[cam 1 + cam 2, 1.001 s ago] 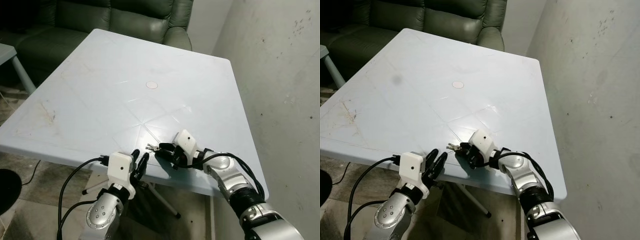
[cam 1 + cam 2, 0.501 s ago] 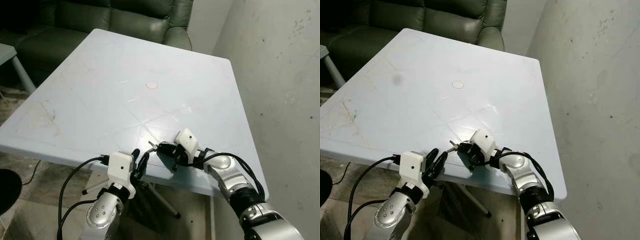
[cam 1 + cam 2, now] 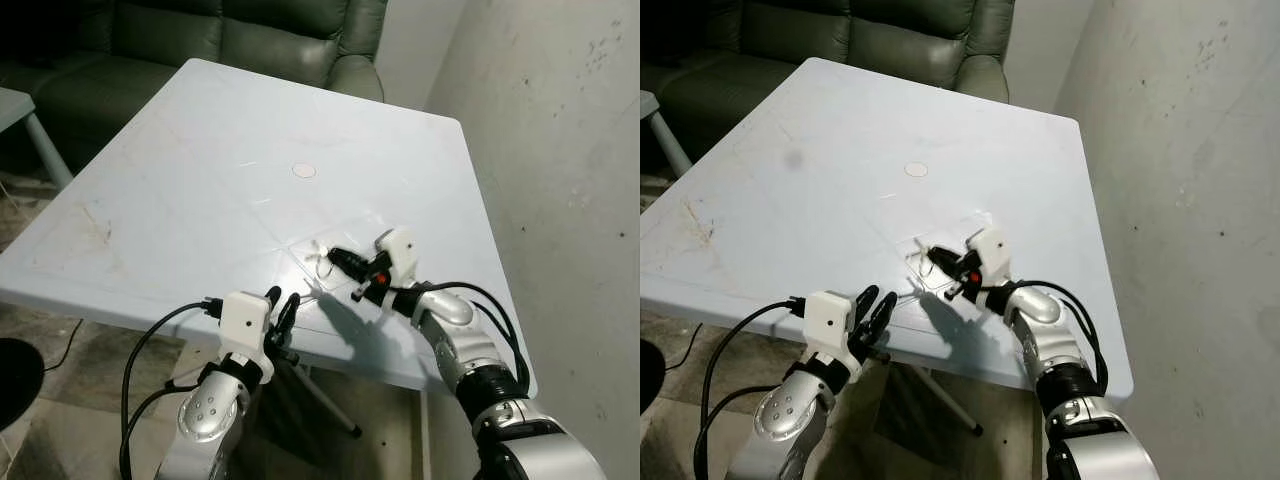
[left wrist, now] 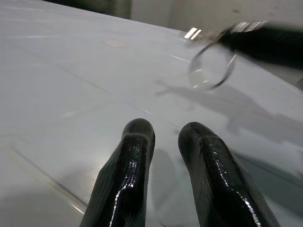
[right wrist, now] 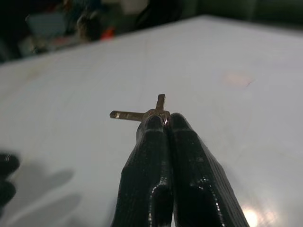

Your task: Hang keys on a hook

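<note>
Pale blue table (image 3: 200, 180): plastic, scuffed, with a small round disc (image 3: 303, 170) near its middle; it fills the space before the robot, with a dark green sofa (image 3: 230, 40) behind it.
Left gripper (image 3: 281, 310): at the near edge of the table, low, its two black fingers (image 4: 128, 184) slightly apart and clamped on nothing; it looks idle.
Keys (image 3: 925, 257): lifted clear of the table top, just above its near middle part, dangling from the tip of the right gripper; the left wrist view shows the key ring (image 4: 210, 66) in the air with its shadow on the surface below.
Right gripper (image 3: 338, 260): raised over the table, fingers pressed together on the keys, two key blades sticking out past the tips (image 5: 161, 120).
Wall (image 3: 560, 150): bare grey plaster on the right, stained; I can make out no hook on it.
Done so far: the pick-up, judging by the firm pinch and the gap under the ring.
Left to do: find the hook, carry the keys to it, slip the ring over, let go.
</note>
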Available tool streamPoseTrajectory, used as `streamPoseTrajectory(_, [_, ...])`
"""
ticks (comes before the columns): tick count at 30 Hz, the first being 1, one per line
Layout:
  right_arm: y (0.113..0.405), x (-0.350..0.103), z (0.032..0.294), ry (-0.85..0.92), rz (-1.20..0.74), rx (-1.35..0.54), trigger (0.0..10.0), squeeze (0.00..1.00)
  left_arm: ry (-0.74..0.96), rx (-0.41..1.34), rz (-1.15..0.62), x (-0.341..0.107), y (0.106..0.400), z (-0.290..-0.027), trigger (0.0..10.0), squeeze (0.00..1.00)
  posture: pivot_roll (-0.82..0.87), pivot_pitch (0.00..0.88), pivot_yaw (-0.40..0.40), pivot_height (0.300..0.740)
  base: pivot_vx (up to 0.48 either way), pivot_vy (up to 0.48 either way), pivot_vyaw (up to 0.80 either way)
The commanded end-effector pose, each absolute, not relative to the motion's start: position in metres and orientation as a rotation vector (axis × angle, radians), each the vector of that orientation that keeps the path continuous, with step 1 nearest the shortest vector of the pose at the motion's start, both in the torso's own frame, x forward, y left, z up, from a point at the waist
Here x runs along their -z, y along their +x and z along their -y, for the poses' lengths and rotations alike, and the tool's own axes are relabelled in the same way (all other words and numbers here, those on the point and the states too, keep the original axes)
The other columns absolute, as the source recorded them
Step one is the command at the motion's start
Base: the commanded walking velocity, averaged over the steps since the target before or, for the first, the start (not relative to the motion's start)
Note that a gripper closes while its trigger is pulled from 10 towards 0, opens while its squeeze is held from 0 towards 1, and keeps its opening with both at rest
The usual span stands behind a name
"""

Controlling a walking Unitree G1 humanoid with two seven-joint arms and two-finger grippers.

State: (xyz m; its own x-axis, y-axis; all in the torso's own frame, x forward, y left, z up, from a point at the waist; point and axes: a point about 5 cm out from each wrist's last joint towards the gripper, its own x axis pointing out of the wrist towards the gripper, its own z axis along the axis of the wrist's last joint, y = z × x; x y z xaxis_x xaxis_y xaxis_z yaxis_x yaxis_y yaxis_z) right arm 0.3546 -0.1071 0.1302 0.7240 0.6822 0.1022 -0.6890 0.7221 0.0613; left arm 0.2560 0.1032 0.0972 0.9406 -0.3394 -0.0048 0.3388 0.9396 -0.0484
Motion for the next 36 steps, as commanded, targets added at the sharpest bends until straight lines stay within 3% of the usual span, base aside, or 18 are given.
streamPoseTrajectory(1, [0.363, -0.150, 0.116, 0.172, 0.145, -0.683, 0.0, 0.00, -0.038, 0.311, -0.033, -0.095, 0.264, -0.108, 10.0, 0.00, 0.06, 0.029, -0.141, 0.740, 0.000, 0.000, 0.00])
streamPoseTrajectory(6, [0.365, -0.165, 0.125, 0.247, 0.198, -0.612, 0.0, 0.00, -0.038, 0.275, -0.008, -0.103, 0.281, -0.118, 10.0, 0.00, 0.05, 0.021, -0.138, 0.740, 0.000, 0.000, 0.00])
streamPoseTrajectory(7, [0.365, -0.166, 0.125, 0.246, 0.202, -0.604, 6.0, 0.00, -0.033, 0.272, -0.002, -0.104, 0.283, -0.119, 10.0, 0.00, 0.04, 0.010, -0.134, 0.740, 0.000, 0.000, 0.00])
streamPoseTrajectory(9, [0.365, -0.168, 0.127, 0.245, 0.212, -0.587, 6.0, 0.00, -0.028, 0.272, 0.007, -0.106, 0.286, -0.120, 10.0, 0.00, 0.03, 0.007, -0.133, 0.740, 0.000, 0.000, 0.00])
streamPoseTrajectory(10, [0.364, -0.172, 0.129, 0.254, 0.238, -0.559, 10.0, 0.00, -0.033, 0.258, 0.031, -0.113, 0.295, -0.124, 10.0, 0.00, 0.03, 0.005, -0.129, 0.740, 0.000, 0.000, 0.00])
streamPoseTrajectory(14, [0.352, -0.175, 0.134, 0.221, 0.298, -0.494, 10.0, 0.00, -0.103, 0.232, 0.079, -0.130, 0.310, -0.132, 10.0, 0.00, 0.00, 0.000, -0.111, 0.740, 0.000, 0.000, 0.00])
streamPoseTrajectory(26, [0.326, -0.160, 0.148, 0.233, 0.285, -0.286, 10.0, 0.00, -0.195, 0.213, 0.104, -0.136, 0.319, -0.144, 10.0, 0.00, -0.04, 0.000, -0.079, 0.740, 0.000, 0.000, 0.00])
streamPoseTrajectory(30, [0.322, -0.146, 0.142, 0.040, 0.205, -0.285, 10.0, 0.00, -0.197, 0.207, 0.100, -0.136, 0.323, -0.145, 10.0, 0.00, -0.05, 0.000, -0.071, 0.740, 0.000, 0.000, 0.00])
streamPoseTrajectory(36, [0.319, -0.144, 0.139, -0.004, 0.191, -0.271, 10.0, 0.00, -0.204, 0.187, 0.095, -0.135, 0.325, -0.150, 10.0, 0.00, -0.06, 0.000, -0.064, 0.740, 0.000, 0.000, 0.00])
